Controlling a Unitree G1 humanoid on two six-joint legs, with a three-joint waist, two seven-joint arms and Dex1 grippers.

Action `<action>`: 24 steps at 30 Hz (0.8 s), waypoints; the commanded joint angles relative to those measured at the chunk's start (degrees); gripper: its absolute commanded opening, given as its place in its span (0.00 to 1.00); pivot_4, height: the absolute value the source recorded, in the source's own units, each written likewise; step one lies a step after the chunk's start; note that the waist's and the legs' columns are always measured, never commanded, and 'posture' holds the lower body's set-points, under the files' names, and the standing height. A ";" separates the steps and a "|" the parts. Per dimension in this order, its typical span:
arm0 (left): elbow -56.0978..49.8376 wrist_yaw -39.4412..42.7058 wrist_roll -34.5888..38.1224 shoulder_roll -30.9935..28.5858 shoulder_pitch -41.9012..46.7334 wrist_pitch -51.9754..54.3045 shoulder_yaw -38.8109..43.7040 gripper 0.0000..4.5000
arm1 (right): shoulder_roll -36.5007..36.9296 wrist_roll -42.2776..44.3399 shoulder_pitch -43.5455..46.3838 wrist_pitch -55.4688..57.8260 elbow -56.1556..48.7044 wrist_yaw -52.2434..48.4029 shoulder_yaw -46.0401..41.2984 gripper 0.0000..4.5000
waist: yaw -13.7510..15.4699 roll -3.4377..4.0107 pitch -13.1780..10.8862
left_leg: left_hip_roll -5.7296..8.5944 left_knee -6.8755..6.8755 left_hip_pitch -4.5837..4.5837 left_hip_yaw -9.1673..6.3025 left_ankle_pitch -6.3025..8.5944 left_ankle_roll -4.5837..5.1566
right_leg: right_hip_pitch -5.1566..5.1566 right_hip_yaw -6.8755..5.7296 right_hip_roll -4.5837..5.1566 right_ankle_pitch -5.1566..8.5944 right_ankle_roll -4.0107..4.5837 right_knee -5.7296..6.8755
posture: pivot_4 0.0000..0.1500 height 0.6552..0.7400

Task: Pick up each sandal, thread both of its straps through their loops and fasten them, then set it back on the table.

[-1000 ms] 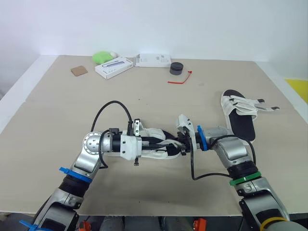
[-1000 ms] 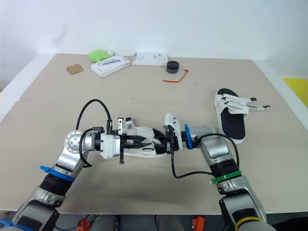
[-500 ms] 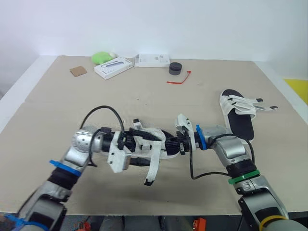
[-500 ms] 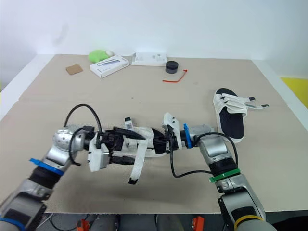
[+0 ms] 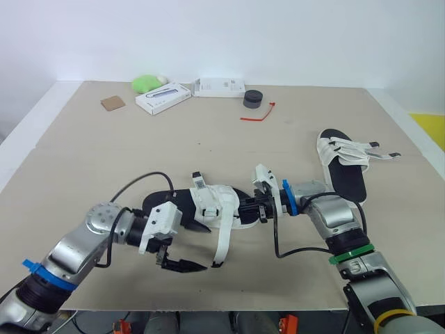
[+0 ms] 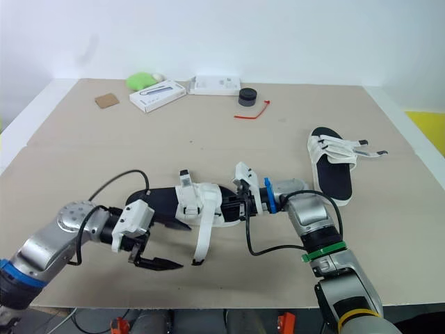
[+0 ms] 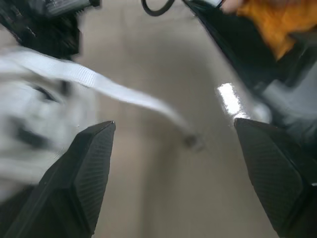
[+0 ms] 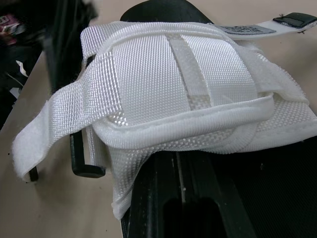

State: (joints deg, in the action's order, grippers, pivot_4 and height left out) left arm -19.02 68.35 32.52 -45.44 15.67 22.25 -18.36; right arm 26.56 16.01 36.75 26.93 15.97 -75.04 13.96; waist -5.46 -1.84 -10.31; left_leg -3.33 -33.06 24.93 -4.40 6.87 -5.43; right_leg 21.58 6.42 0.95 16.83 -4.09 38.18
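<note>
Two black fingers of my left gripper point(image 5: 183, 265) stand wide apart with nothing between them, low over the table point(image 5: 83, 139) near its front edge, just beside the hanging strap point(image 5: 224, 240). My right gripper point(image 5: 261, 209) is clamped on one end of the sandal point(image 5: 208, 205), which lies across in front of me; I cannot tell whether its far end touches the table. It has a black sole and white woven straps. One strap dangles loose to the tabletop, and a second strap end point(image 5: 197, 185) sticks up, carrying a grey label whose print is too small to read. The second sandal point(image 5: 345, 165) lies flat well off to my right, strap ends trailing outward.
</note>
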 commanded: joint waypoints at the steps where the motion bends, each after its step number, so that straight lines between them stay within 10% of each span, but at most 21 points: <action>1: -1.75 -7.79 5.56 3.47 1.83 15.08 0.92 0.88 | 1.07 -1.80 -1.22 1.29 1.48 0.91 1.28 0.00 | 0.12 0.02 -0.01 | 0.01 -0.01 0.00 0.00 0.00 0.00 | 0.00 0.00 0.00 0.00 0.00 0.00 | 1.00 1.00; 15: 3.67 -19.63 26.44 15.27 15.50 56.70 6.26 0.88 | 1.89 -1.39 -3.33 3.06 -1.43 2.22 0.32 0.00 | 0.64 0.01 -0.02 | 0.08 -0.14 0.05 -0.07 0.02 -0.01 | -0.03 -0.03 -0.04 -0.03 -0.06 0.00 | 1.00 1.00; 24: 1.89 -20.63 26.47 15.43 15.01 59.01 6.95 0.10 | 1.80 -1.19 -3.73 3.64 -2.17 2.73 -0.05 0.00 | 0.80 0.01 -0.02 | 0.11 -0.15 0.06 -0.10 0.06 -0.07 | -0.05 -0.03 -0.03 0.00 -0.08 -0.01 | 1.00 1.00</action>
State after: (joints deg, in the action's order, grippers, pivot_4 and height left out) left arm -15.10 47.68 57.50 -30.07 30.47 80.77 -12.59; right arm 27.45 16.09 34.61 29.12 12.23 -73.54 12.69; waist -4.65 -1.82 -10.32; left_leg -3.23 -33.22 25.00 -4.50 6.92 -5.50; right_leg 21.53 6.39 0.92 16.83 -4.16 38.17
